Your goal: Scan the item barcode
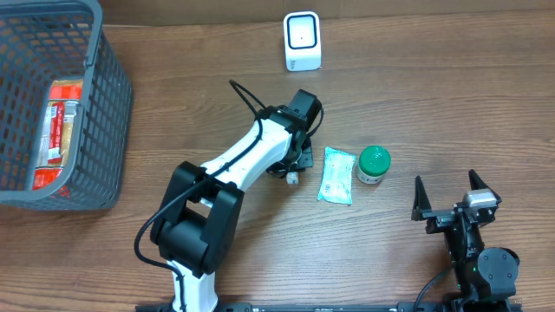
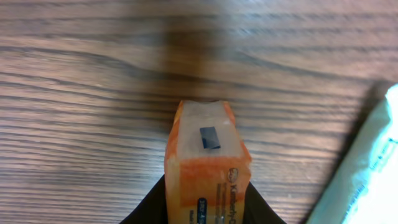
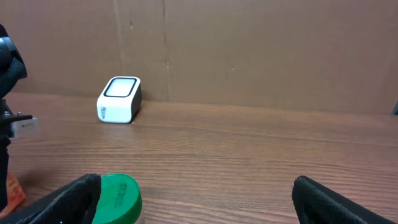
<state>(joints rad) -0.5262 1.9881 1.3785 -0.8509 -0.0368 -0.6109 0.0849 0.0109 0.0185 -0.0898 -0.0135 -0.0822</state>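
- The left claw [image 2: 205,202] is closed on the orange packet [image 2: 208,165]. Its dark fingers [image 2: 149,208] press against both long sides in the left wrist view.
- The packet sits near the bench [image 1: 451,95] middle, under the left claw [image 1: 293,172]. It is mostly hidden from overhead, and we cannot tell whether it is lifted off the wood.
- The packet's long axis runs straight out from the claw, with its free end pointing away from the wrist.
- Key relation: the scanner [image 1: 303,41] lies to the far side of the claw, almost straight ahead and a touch right, well apart.
- We judge the left arm is the one to carry, since it has the packet and is nearer the scanner.
- The right claw [image 1: 455,204] is wide open and empty, parked at the near right.
- The scanner window looks to face upward, so the packet's code side probably has to turn down over it. We cannot make out the barcode.
- The surface is flat wood grain, bare between claw and scanner, so the path looks free.
- A pale sachet [image 1: 336,175] lies just right of the claw, with a green-lidded jar [image 1: 374,164] just beyond it. A rightward swing could clip them.
- The basket [image 1: 104,113] is at the far left, well out of the way.
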